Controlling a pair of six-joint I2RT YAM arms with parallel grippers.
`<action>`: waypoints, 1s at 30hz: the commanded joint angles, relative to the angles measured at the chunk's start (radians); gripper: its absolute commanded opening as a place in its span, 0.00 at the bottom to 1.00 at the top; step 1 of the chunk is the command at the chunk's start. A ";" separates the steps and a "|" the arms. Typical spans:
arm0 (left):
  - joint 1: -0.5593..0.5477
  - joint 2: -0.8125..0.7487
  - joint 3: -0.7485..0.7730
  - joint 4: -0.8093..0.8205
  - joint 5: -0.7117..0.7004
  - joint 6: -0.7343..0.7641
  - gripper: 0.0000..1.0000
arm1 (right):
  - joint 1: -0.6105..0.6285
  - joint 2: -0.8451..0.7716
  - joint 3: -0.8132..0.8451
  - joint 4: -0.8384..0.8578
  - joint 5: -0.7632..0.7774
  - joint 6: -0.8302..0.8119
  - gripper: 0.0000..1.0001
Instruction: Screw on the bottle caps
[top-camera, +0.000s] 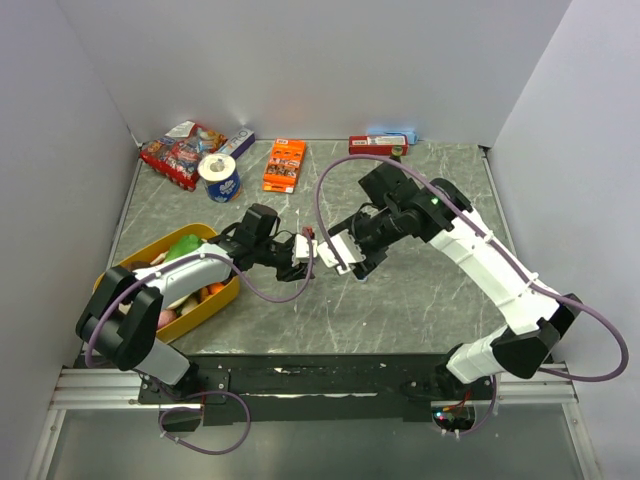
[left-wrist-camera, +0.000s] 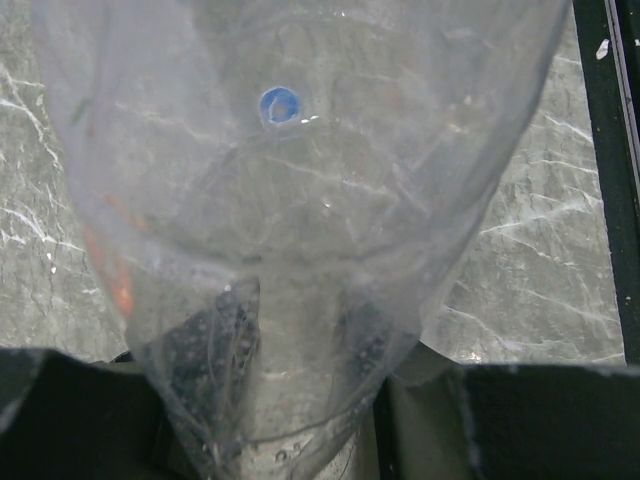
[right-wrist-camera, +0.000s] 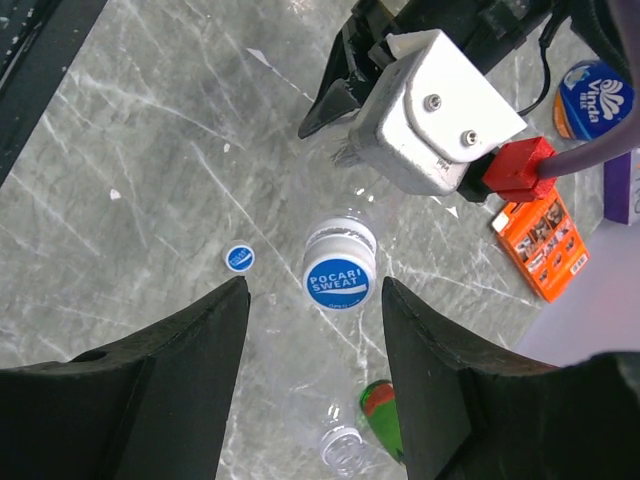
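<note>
The left pincer (left-wrist-camera: 300, 430) is clamped narrow on the body of a clear bottle (left-wrist-camera: 300, 250), which fills the space between its fingers and runs straight out ahead of them. On the neck of that bottle sits a blue cap (right-wrist-camera: 338, 280) with white lettering, its top facing the palm of the right pincer (right-wrist-camera: 315, 300). Whether the cap is screwed tight cannot be told. The right pincer meets the left one tip to tip and stands half open. Its two dark fingers (right-wrist-camera: 190, 350) straddle the cap, with a gap of table (right-wrist-camera: 150, 150) showing on either side, so neither finger touches it. A loose cap (right-wrist-camera: 238, 258), smaller and also blue with a white mark, lies flat on the table just outside the tip of the right pincer's left finger. A second bottle (right-wrist-camera: 342, 448), its mouth open and bare, lies further back between the same fingers, close to the palm and nearer the right finger. Something green and red touches it, too hidden to name. Beyond the right finger, well clear of it, lie an orange box (right-wrist-camera: 545, 245) and a blue-and-white roll (right-wrist-camera: 595, 95). Behind the left pincer, beside its arm, is a yellow tray (top-camera: 215, 300).
</note>
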 joint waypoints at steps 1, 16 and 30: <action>-0.006 -0.035 0.036 0.008 0.042 0.042 0.01 | 0.019 -0.001 -0.022 0.064 0.019 0.016 0.61; -0.004 -0.052 0.020 0.052 0.042 -0.007 0.01 | 0.026 0.028 -0.042 0.093 0.027 0.017 0.39; -0.004 -0.156 -0.121 0.498 -0.090 -0.335 0.01 | -0.084 0.124 0.027 0.227 -0.160 0.535 0.08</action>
